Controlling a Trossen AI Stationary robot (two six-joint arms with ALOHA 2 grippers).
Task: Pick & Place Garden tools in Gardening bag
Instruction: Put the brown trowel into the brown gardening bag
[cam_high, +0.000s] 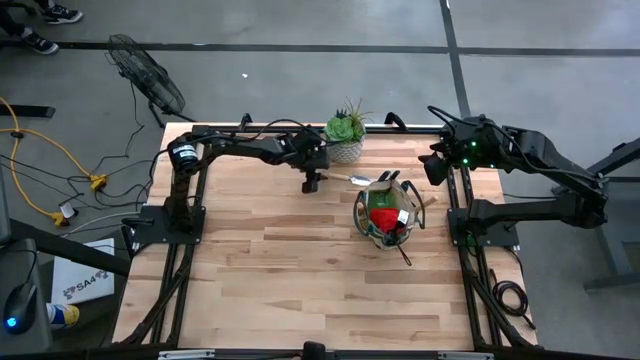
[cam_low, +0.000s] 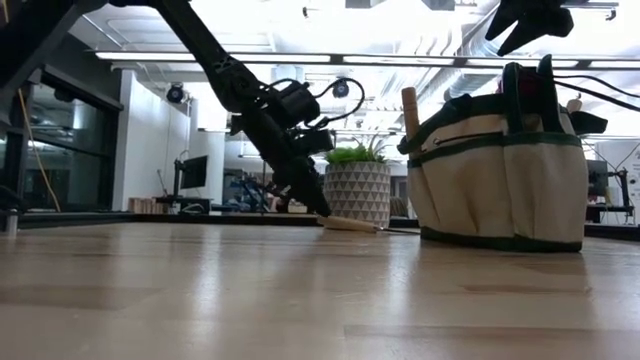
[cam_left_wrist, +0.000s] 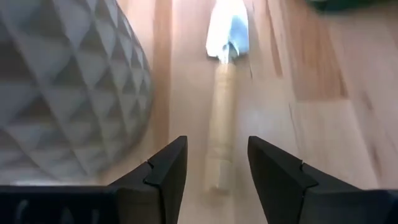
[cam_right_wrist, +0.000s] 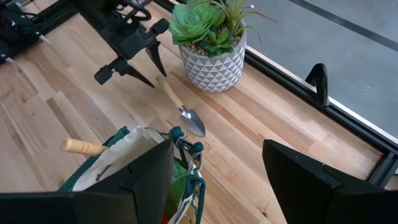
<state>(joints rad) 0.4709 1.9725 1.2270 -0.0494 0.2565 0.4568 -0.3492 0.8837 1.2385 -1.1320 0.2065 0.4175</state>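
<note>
Most tools sit in the bag (cam_high: 388, 213) — one trowel (cam_right_wrist: 180, 111) left, at its 11 o'clock. My left gripper (cam_left_wrist: 216, 163) straddles its handle, fingers spread; right gripper (cam_right_wrist: 217, 180) waits, spread.

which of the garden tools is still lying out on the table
The small wooden-handled trowel, flat on the wood between the plant pot and the gardening bag, with the left gripper's open fingers straddling its handle. The other tools sit inside the bag.

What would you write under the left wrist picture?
Open left gripper straddles the trowel handle, beside the white pot.
</note>
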